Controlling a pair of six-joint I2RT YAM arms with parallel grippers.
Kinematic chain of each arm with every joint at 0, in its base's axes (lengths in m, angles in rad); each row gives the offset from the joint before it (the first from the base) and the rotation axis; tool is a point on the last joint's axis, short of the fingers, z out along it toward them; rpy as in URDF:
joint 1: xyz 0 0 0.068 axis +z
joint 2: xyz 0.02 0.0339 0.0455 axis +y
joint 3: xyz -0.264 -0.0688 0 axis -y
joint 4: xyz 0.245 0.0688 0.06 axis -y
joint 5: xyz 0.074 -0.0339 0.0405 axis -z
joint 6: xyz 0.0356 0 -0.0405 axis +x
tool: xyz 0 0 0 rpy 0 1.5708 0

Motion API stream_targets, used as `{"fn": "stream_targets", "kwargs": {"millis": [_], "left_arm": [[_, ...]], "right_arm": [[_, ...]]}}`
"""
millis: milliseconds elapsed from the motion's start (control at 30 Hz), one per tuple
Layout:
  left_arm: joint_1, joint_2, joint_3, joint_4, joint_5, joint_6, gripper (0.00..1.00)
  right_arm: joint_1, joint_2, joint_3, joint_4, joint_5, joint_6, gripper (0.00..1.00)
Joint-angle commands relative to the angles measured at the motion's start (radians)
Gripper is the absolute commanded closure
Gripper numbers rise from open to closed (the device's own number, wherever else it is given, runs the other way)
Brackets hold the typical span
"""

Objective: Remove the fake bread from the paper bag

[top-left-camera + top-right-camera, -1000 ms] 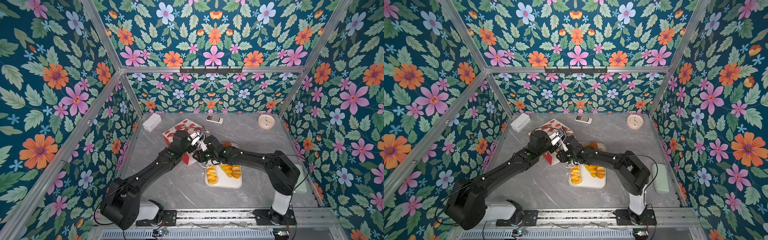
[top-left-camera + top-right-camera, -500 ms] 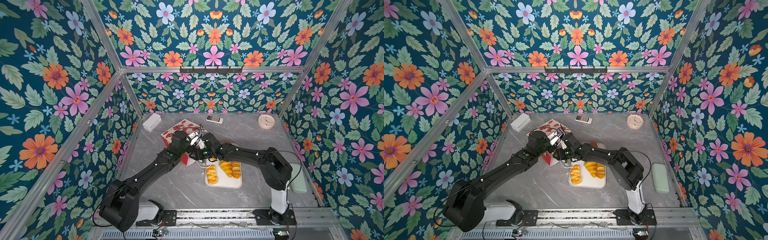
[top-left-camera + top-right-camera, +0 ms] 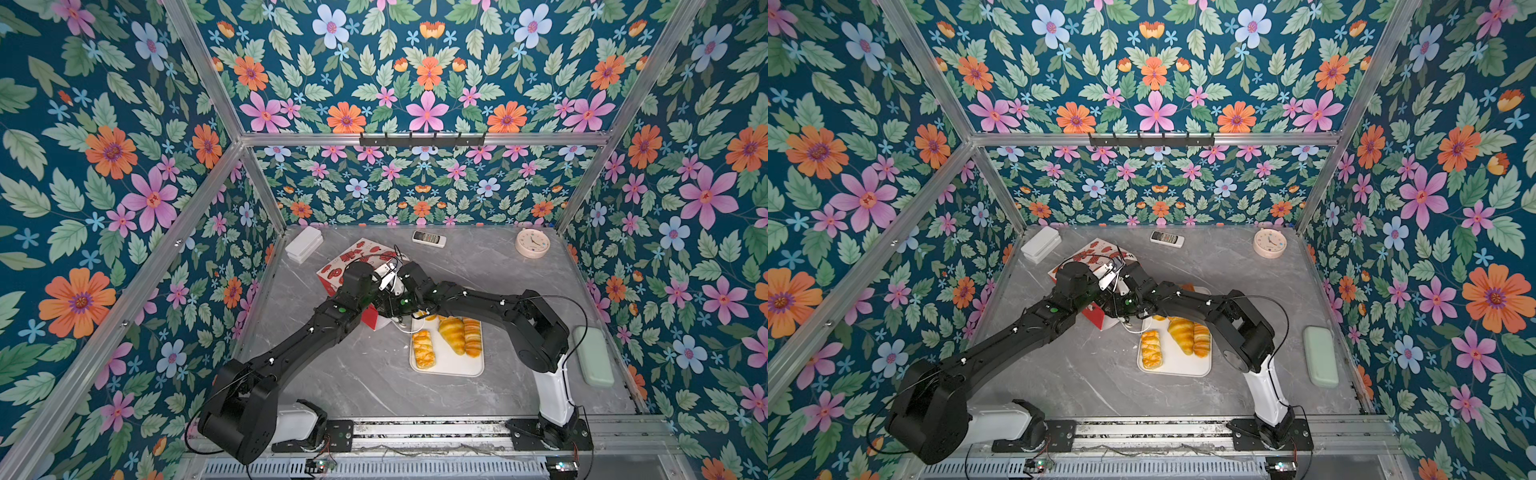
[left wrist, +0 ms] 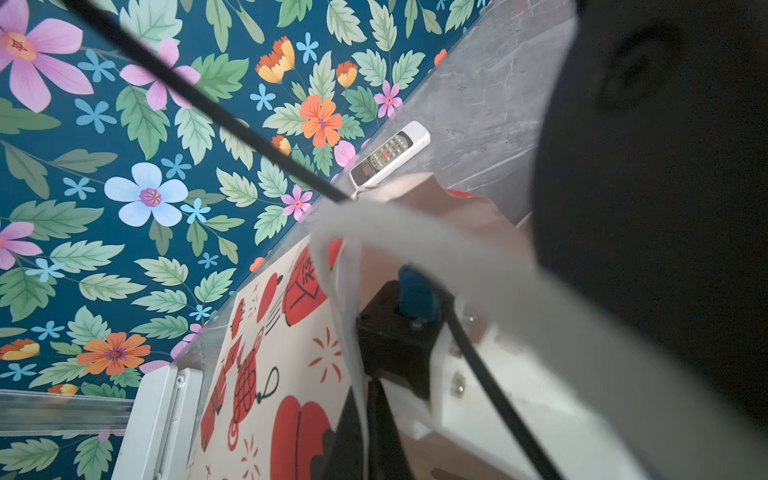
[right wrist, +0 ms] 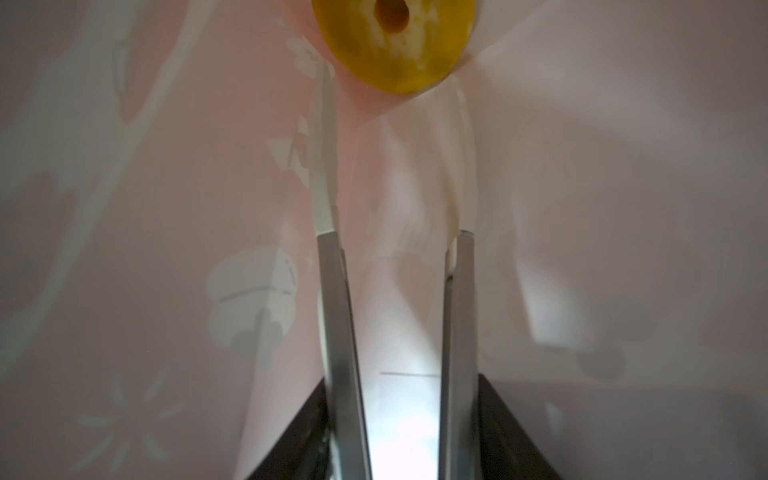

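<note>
The paper bag (image 3: 353, 259) lies on its side on the table, white with red prints; both top views show it. In the left wrist view my left gripper (image 4: 365, 436) is shut on the bag's white rim beside the printed panel (image 4: 270, 353). My right arm (image 3: 478, 297) reaches into the bag's mouth, and its gripper is hidden in both top views. Inside the bag, my right gripper (image 5: 392, 108) stands open with nothing between its fingers. A yellow ring bagel (image 5: 392, 37) of fake bread lies just beyond the fingertips. More fake bread lies on the white tray (image 3: 449, 368): a plaited piece (image 3: 424, 353), a croissant (image 3: 452, 334) and a ridged loaf (image 3: 473, 340).
A remote (image 3: 429, 239) and a round clock (image 3: 532, 243) lie near the back wall. A white box (image 3: 304, 244) sits in the back left corner. A pale green case (image 3: 592, 355) lies along the right wall. The bag's pink-lit paper walls close round my right gripper.
My right arm has pushed further left and deeper into the bag. The left gripper has kept its hold on the rim, nearly still.
</note>
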Motion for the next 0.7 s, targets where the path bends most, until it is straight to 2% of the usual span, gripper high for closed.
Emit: {"fn": "stream_targets", "kwargs": {"millis": [0, 133, 333, 667], "left_arm": [[-0.005, -0.009, -0.005, 0.013, 0.092, 0.002, 1.00], [-0.005, -0.022, -0.015, 0.012, 0.088, 0.000, 1.00], [-0.004, -0.046, -0.034, 0.007, 0.064, 0.001, 1.00], [-0.004, -0.060, -0.047, 0.004, 0.038, 0.003, 1.00]], "right_arm": [[-0.002, 0.011, 0.021, 0.037, -0.033, -0.006, 0.54], [-0.002, 0.019, 0.028, 0.042, -0.041, -0.006, 0.60], [-0.006, 0.009, 0.002, 0.070, -0.053, -0.003, 0.76], [-0.025, -0.100, -0.109, 0.046, -0.006, -0.051, 0.94]]}}
